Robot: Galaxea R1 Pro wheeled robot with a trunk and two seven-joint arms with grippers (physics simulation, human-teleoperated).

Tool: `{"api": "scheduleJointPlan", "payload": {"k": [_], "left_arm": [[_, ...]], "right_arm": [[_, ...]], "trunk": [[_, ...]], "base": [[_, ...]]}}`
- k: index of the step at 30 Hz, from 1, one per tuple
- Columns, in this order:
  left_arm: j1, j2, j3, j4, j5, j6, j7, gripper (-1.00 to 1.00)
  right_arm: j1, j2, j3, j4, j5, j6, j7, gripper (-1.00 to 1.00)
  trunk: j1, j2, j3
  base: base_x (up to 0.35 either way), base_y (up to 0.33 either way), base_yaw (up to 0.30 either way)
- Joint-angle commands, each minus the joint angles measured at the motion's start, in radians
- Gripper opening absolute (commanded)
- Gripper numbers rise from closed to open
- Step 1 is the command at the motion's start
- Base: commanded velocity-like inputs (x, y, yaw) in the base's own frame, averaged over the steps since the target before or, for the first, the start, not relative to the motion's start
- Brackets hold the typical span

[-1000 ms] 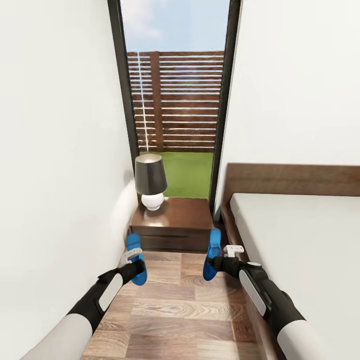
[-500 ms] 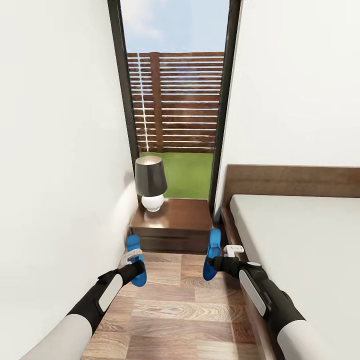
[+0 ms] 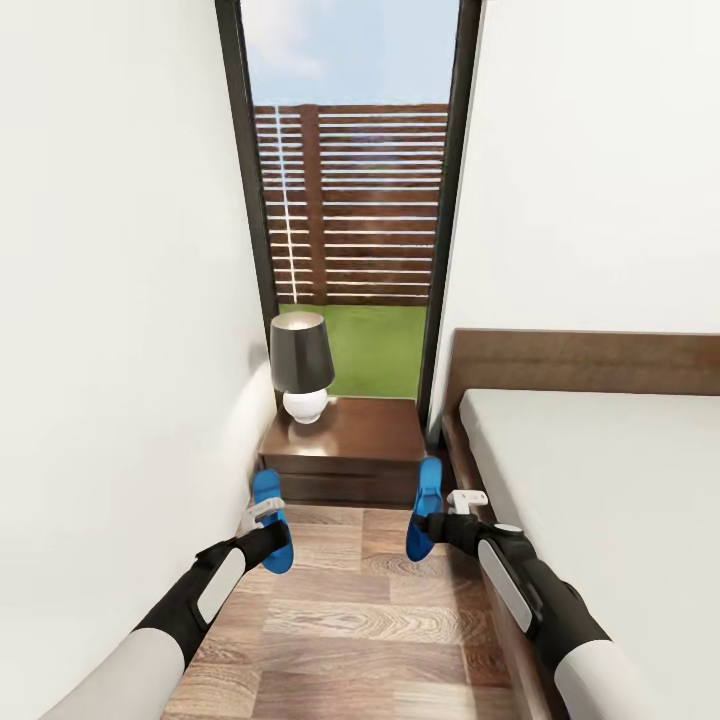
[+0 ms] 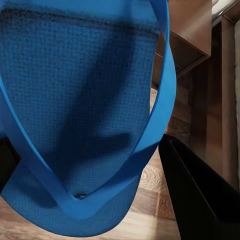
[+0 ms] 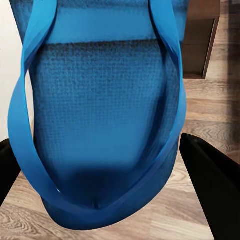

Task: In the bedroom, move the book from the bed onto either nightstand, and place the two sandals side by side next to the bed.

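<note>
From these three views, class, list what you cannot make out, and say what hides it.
- The book: whether it lies on the bed is unsettled; the head view's right edge cuts the mattress off.
- Left gripper pads: the left sandal covers them in the left wrist view.
- Right gripper contact: hidden behind the right sandal.
- Nightstand drawers: too dark to separate.

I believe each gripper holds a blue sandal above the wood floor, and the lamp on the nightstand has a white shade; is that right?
Not quite: the lamp on the nightstand has a dark shade over a white base, as the head view shows. The rest holds: the left gripper and right gripper each hold a blue sandal above the floor.
</note>
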Motion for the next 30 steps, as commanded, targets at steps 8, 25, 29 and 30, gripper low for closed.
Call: {"api": "scheduleJointPlan", "payload": {"k": [8,25,29,30], "left_arm": [[0.000,0.000,0.000,-0.001,0.003,0.004,0.000,-1.00],[0.000,0.000,0.000,-0.001,0.003,0.004,0.000,-1.00],[0.000,0.000,0.001,-0.001,0.003,0.004,-0.001,-1.00],[0.000,0.000,0.001,-0.001,0.003,0.004,-0.001,-1.00]], "right_arm": [[-0.001,-0.001,0.002,-0.001,-0.001,0.004,0.002,-1.00],[-0.001,-0.001,0.002,-0.001,-0.001,0.004,0.002,-1.00],[-0.001,-0.001,0.002,-0.001,-0.001,0.004,0.002,-1.00],[-0.001,-0.001,0.002,-0.001,-0.001,0.004,0.002,-1.00]], "trunk": [[0.000,-0.001,-0.001],[0.000,-0.001,-0.001],[0.000,-0.001,-0.001],[0.000,-0.001,-0.001]], "base": [[0.000,0.000,0.000],[0.000,0.000,0.000],[0.000,0.000,0.000],[0.000,0.000,0.000]]}}
